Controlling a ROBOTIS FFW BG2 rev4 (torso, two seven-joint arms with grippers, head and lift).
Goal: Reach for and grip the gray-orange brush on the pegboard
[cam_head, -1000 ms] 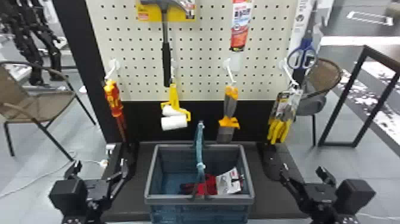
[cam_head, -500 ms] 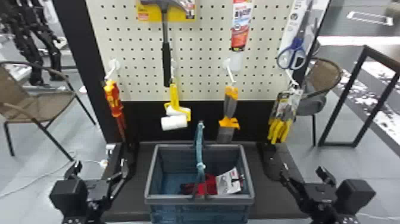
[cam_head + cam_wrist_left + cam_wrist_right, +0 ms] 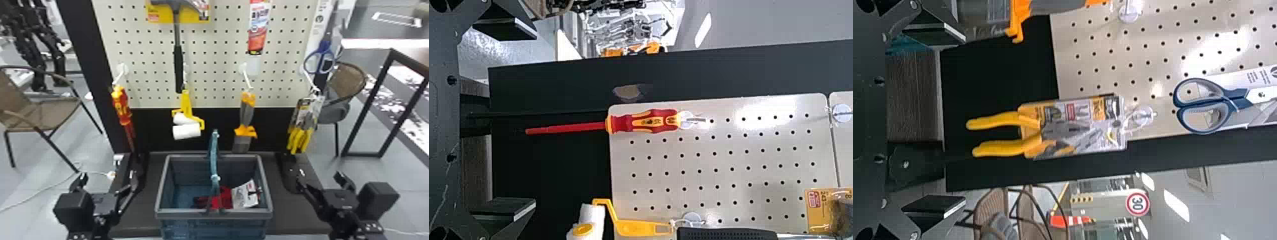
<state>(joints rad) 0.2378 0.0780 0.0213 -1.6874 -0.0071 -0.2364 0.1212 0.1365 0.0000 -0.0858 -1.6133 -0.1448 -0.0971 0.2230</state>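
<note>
The gray-orange brush (image 3: 247, 111) hangs from a white hook (image 3: 247, 78) on the pegboard (image 3: 217, 48), handle uppermost and gray end down, likely hung through its top so the grip stays free to take. It is between the yellow paint roller (image 3: 186, 103) and the yellow-handled pliers (image 3: 299, 138).

The left gripper (image 3: 107, 182) and right gripper (image 3: 321, 182) are either side of the basket (image 3: 180, 214), the fingers of each spread wide and holding nothing. That suits a reach only just begun; the right one is the nearer and seems the natural choice.

Its way in should pass between the pliers and the basket's raised handle (image 3: 214, 159). Open space lies on both sides of the brush, though the basket's back rim sits close to its lower end. Closing on the gray handle, above the orange collar, would likely keep clear of both.
</note>
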